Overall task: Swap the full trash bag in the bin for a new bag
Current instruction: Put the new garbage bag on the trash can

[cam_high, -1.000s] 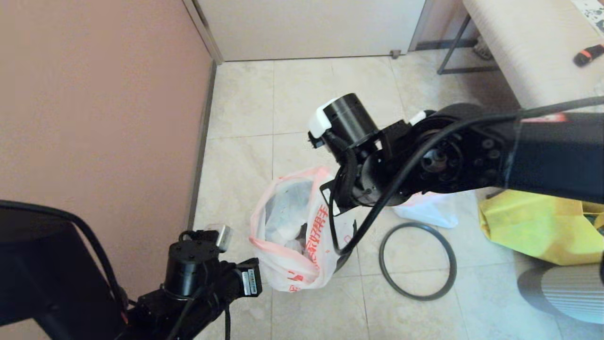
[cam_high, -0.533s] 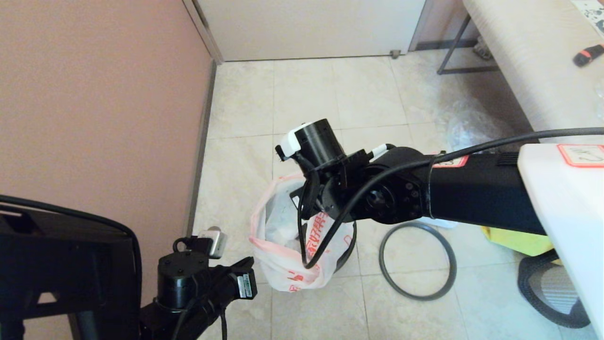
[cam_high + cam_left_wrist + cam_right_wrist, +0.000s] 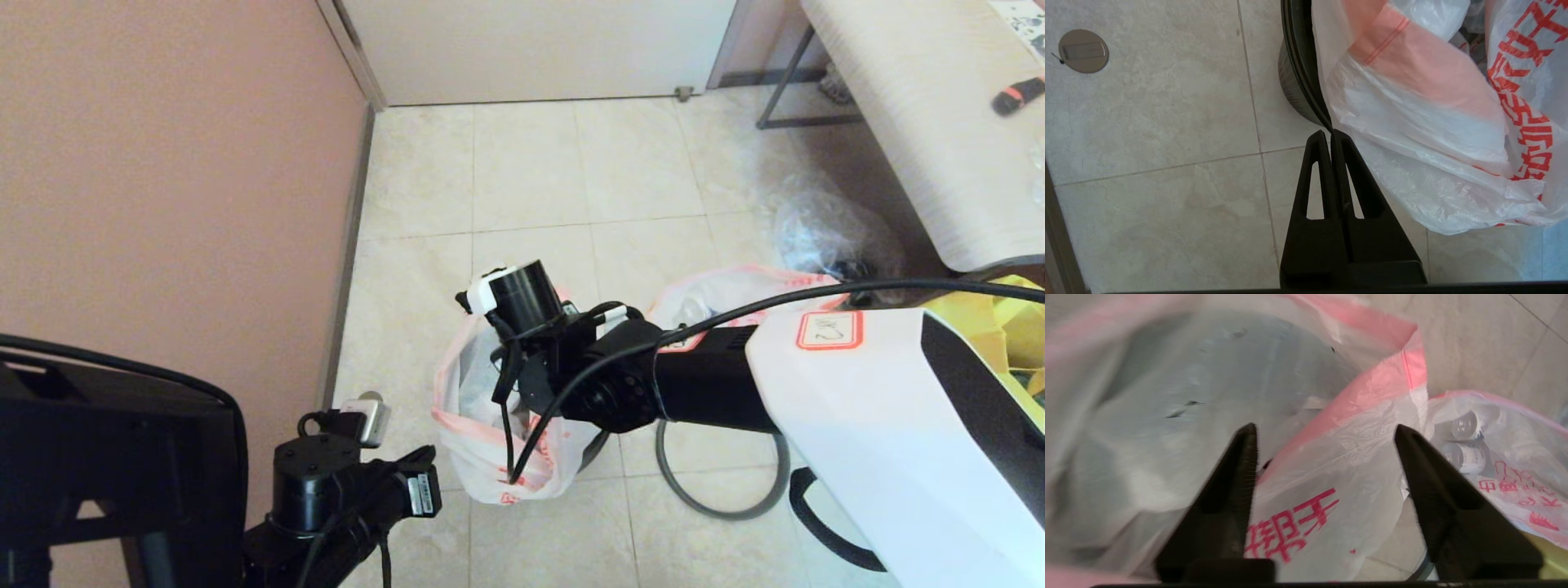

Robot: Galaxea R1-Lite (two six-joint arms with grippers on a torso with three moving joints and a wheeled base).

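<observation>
The full trash bag (image 3: 490, 441), white with red print, is in the black bin (image 3: 1292, 81), its mouth gaping upward. My right gripper (image 3: 1325, 426) is open just above that mouth. One finger is inside the bag and the other outside, with the printed wall (image 3: 1298, 514) loose between them. In the head view the right wrist (image 3: 531, 327) hides the fingers. My left gripper (image 3: 1331, 132) is shut on the bin's rim at the side nearest me, beside the bag (image 3: 1412, 122). Another bag (image 3: 735, 290) with bottles (image 3: 1470, 453) lies on the floor behind the right arm.
The grey rim ring (image 3: 722, 494) lies on the tiles right of the bin. A clear plastic bag (image 3: 816, 229) and a yellow bag (image 3: 1012, 327) are farther right, under a bench (image 3: 922, 122). A pink wall (image 3: 163, 204) closes the left side.
My right arm has come down and toward me onto the full trash bag's mouth, and its gripper went from shut to open. The left gripper has stayed put.
</observation>
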